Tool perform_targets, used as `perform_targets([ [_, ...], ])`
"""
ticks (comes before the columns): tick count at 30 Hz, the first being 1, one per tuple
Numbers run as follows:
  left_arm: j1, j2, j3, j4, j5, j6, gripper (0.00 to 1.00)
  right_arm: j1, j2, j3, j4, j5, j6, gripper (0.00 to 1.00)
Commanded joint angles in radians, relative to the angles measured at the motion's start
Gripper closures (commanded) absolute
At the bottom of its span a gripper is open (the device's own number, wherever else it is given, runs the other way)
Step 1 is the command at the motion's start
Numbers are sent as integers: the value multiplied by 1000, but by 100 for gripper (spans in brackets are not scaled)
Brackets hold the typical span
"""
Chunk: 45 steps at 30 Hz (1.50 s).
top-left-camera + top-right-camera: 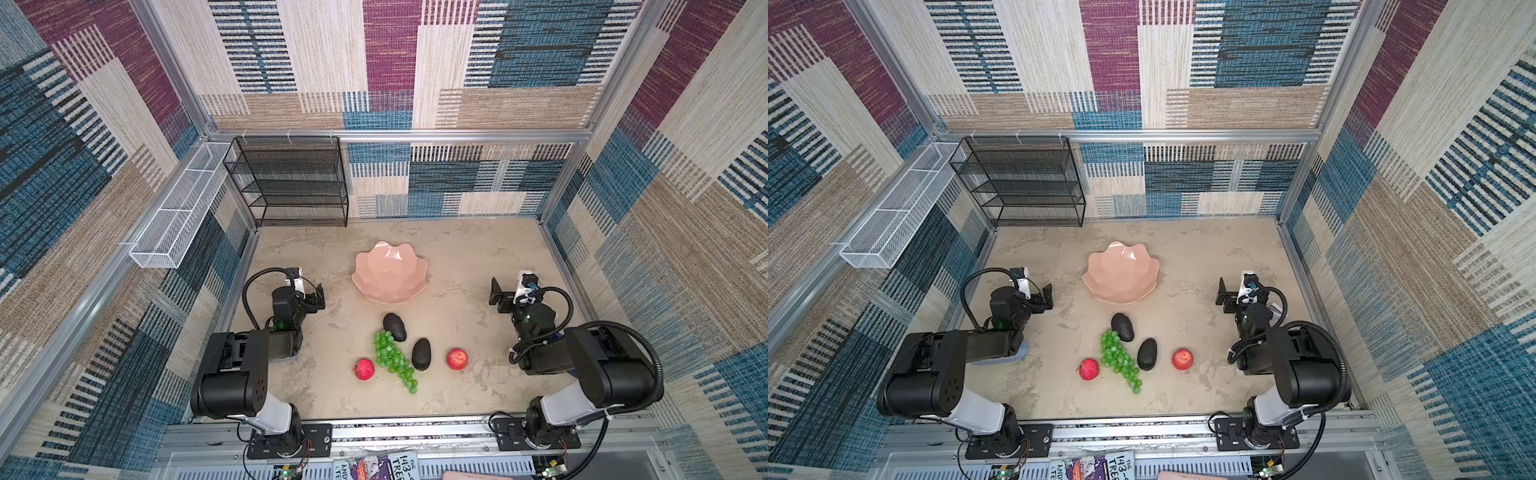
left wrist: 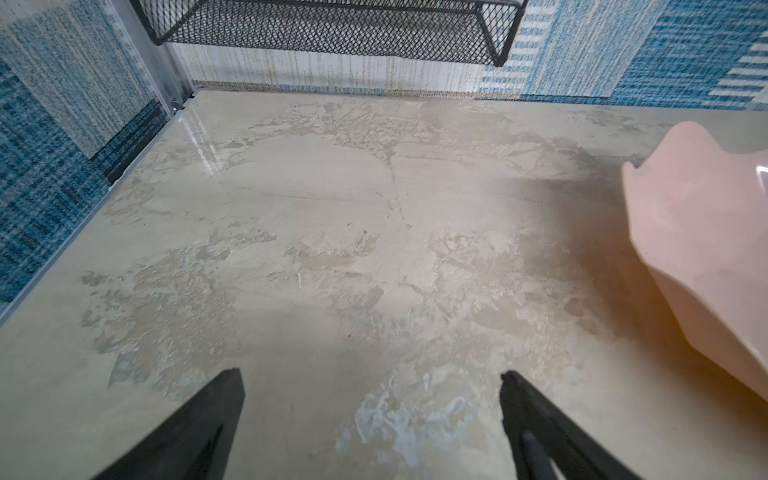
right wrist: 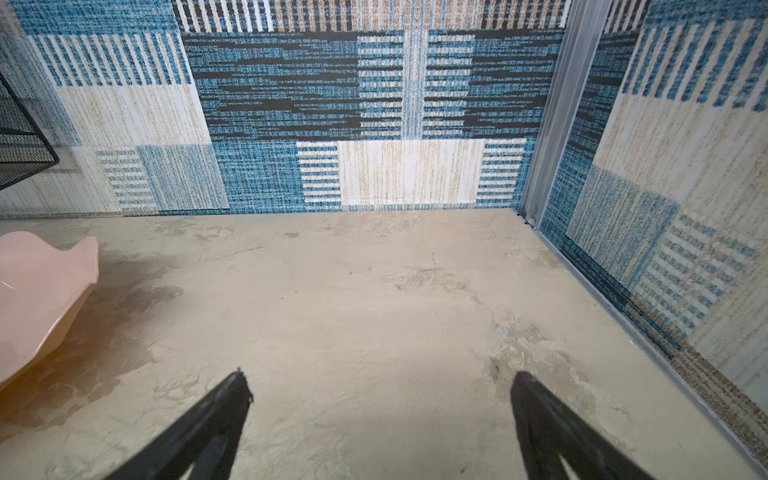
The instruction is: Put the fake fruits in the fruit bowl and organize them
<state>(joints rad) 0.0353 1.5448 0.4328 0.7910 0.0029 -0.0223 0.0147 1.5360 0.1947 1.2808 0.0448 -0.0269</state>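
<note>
- At the near edge of the table [image 1: 478, 249], closest to my bases, the fake fruits [image 1: 1119, 358] lie in a loose cluster on the tabletop.
- First up, the left red apple [image 1: 364, 369], and just beside it the green grapes [image 1: 392, 359] run diagonally, thin end toward me.
- The nearer avocado [image 1: 421, 353] lies close against the right flank of the grapes. The right red apple [image 1: 457, 359] stands a little apart from it.
- The farther avocado [image 1: 394, 327] lies at the far end of the grapes, touching or nearly so. I cannot tell which.
- Further out, my left gripper [image 2: 372, 378] hovers over bare table on the left, fingers spread wide and holding nothing.
- My right gripper [image 3: 380, 378] mirrors it on the right, fingers wide apart and empty.
- Between my two grippers and slightly beyond them, the pink fruit bowl [image 1: 389, 272] sits upright and empty, apart from both and from every fruit.
- At the back wall stands the black mesh rack [image 1: 291, 183], and the white mesh tray [image 1: 178, 216] hangs along the left wall.
</note>
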Motion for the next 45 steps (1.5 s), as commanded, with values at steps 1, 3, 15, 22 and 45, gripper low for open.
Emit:
perform_targets([
  [1,-1,-3,1,14,-16,19,1,1,1,6,25,-2,-2,0],
  [3,-2,-3,1,15,-17,19,1,2,1,5,25,-2,0,0],
  [15,0,-2,1,13,-13,18,1,1,1,5,25,-2,0,0],
  [22,2,1,9,3,34,32,1,1,2,9,20,-3,0,0],
  [45,54,-439,-8,78,115,-620,3,86,-272,442,-1205,-195,374,3],
])
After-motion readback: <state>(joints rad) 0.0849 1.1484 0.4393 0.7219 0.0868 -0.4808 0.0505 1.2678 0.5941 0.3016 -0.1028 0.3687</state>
